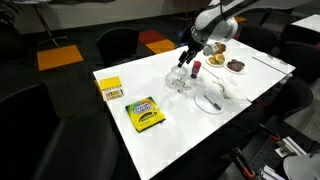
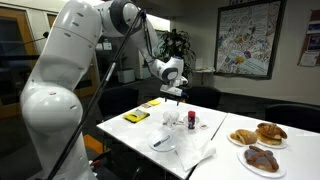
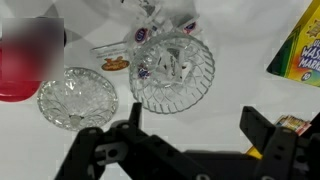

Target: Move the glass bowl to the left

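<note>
**A:** What takes up most of the scene?

**B:** A long white rectangular table [image 1: 180, 132], with the bulky white robot arm [image 2: 60, 90] reaching over it.

**A:** And what is on the table?

**B:** A yellow-and-green flat crayon box [image 1: 145, 114] lies towards one end. A round white plate [image 1: 203, 104] with cutlery on it sits nearer the middle.

**A:** Where is the bowl?

**B:** The round clear cut-glass bowl [image 3: 175, 72] stands on the table between the crayon box and the plate. In the wrist view it is centred just beyond the gap between the fingers. A smaller, shallower clear glass dish [image 3: 77, 98] sits just beside it, and I cannot tell whether the two touch. A blurred red cup [image 3: 22, 65] is near that dish.

**A:** What about the tool?

**B:** The black two-finger gripper [image 3: 190, 125] is spread wide with nothing in it. In an exterior view it hangs above the bowl [image 1: 178, 82], clear of the glass.

**A:** Anything smaller?

**B:** A small yellow rectangular box [image 1: 110, 88] lies past the crayon box, well apart from the bowl.
</note>
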Tool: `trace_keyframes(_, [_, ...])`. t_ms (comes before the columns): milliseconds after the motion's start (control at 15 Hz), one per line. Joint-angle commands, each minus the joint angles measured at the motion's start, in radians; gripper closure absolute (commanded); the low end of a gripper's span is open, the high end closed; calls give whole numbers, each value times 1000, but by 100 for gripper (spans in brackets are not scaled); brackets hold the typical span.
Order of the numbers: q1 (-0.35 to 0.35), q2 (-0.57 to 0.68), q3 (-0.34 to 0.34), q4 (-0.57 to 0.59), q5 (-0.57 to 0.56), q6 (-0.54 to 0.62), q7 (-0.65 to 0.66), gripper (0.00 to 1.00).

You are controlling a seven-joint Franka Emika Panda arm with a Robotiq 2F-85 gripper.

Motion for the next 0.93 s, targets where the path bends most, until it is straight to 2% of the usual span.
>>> trace_keyframes(0, [-31, 103, 35, 119, -11, -100, 3, 0])
trace_keyframes(267, [-15, 179, 20, 203, -34, -176, 53, 0])
trace_keyframes(333, [-9, 196, 14, 222, -46, -185, 68, 11])
trace_keyframes(467, [0, 226, 10, 257, -68, -200, 93, 25])
trace_keyframes(533, [2, 240, 9, 276, -78, -209, 104, 28])
trace_keyframes(600, [7, 256, 6, 295, -91, -221, 119, 29])
trace_keyframes(667, [12, 270, 4, 315, -103, -234, 136, 25])
trace_keyframes(733, [18, 288, 2, 337, -116, -248, 150, 15])
trace_keyframes(867, [28, 320, -1, 379, -138, -280, 177, 12])
